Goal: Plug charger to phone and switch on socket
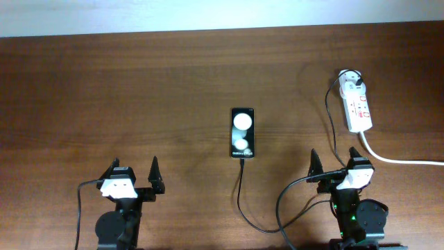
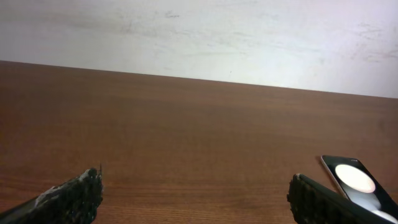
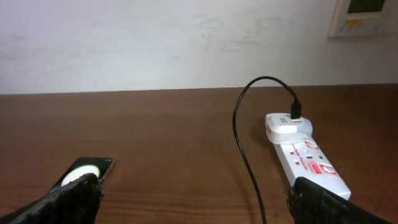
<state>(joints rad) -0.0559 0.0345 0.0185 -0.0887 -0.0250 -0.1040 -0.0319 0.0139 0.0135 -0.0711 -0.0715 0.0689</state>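
Note:
The black phone (image 1: 242, 132) lies face up mid-table, with two white circles on it. It also shows in the left wrist view (image 2: 357, 180) and the right wrist view (image 3: 90, 168). The thin black charger cable (image 1: 240, 191) meets the phone's near edge. Its white plug head (image 1: 350, 80) sits in the far end of the white socket strip (image 1: 359, 107), which also shows in the right wrist view (image 3: 308, 158). The cable arcs up from the plug (image 3: 244, 149). My left gripper (image 1: 134, 170) is open and empty, left of the phone. My right gripper (image 1: 334, 160) is open and empty, just near the strip.
The strip's thick white cord (image 1: 399, 160) runs off the right edge of the table. A pale wall (image 2: 199, 37) stands behind the table's far edge. A white wall panel (image 3: 364, 15) hangs at the upper right.

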